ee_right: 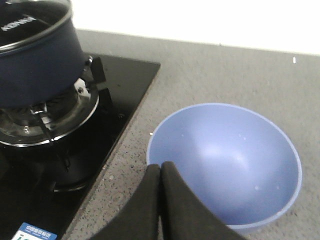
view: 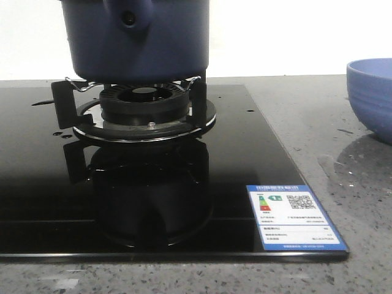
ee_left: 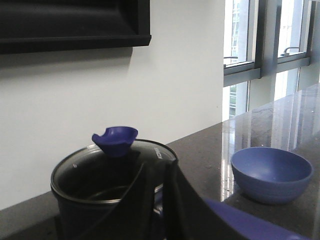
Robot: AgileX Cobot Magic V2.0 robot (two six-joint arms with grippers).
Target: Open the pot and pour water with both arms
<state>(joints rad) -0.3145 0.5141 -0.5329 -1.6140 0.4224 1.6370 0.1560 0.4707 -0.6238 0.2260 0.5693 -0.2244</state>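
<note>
On the burner grate [view: 144, 101] of the black glass hob [view: 257, 153]: the pot [view: 138, 37], lid on. Right hand [ee_right: 161, 175] pressed shut, empty, above the periwinkle bowl [ee_right: 225, 160] on the grey surface [ee_right: 210, 75]. Left hand [ee_left: 157, 200] near the pot; open or closed, cannot tell.

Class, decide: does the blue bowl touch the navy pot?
Apart. The right wrist view shows grey countertop and cooktop edge between the pot and the bowl.

Left pincer [ee_left: 160, 200]: dark fingers [ee_left: 185, 200] pressed together at 6 o'clock of its wrist view, tips touching.
Right pincer [ee_right: 161, 172]: black fingers [ee_right: 175, 200] closed flat against each other, holding nothing.
</note>
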